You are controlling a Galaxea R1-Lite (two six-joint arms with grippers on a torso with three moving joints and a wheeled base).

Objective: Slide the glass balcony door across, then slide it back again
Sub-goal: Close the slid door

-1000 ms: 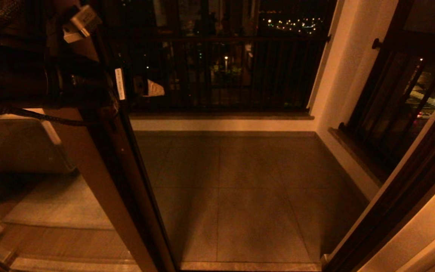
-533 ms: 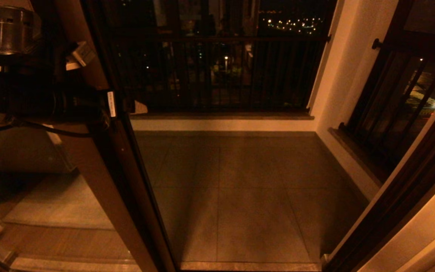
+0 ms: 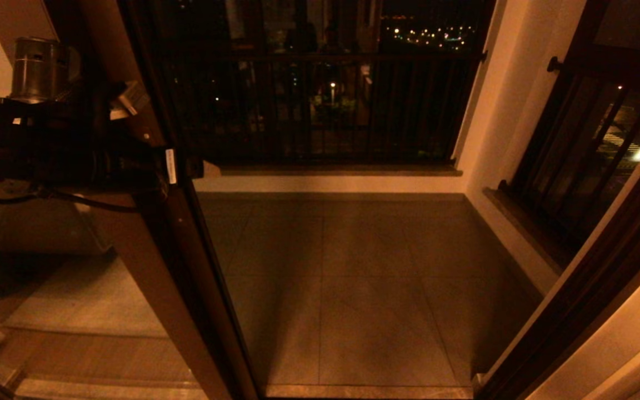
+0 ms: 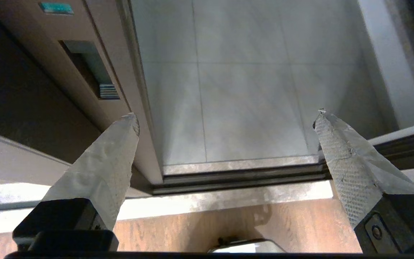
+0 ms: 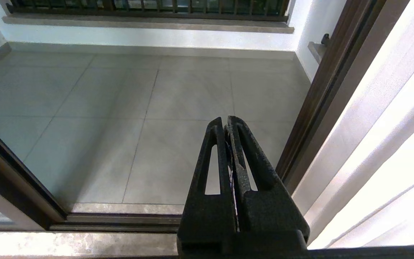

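The glass balcony door stands at the left, its dark brown stile slanting down the head view and the doorway beside it open. My left gripper reaches from the left across that stile at mid-height. In the left wrist view the left gripper is open wide. One taped finger lies by the stile's edge below the recessed handle; whether it touches I cannot tell. The right gripper hangs shut and empty near the right jamb, with the door's stile far from it.
Grey balcony tiles lie beyond the floor track. A black-barred railing closes the far side, a white wall the right. The dark right jamb and a pale curtain border the doorway.
My left arm has sunk lower and drawn back a little towards the stile. The door's edge has not visibly shifted.
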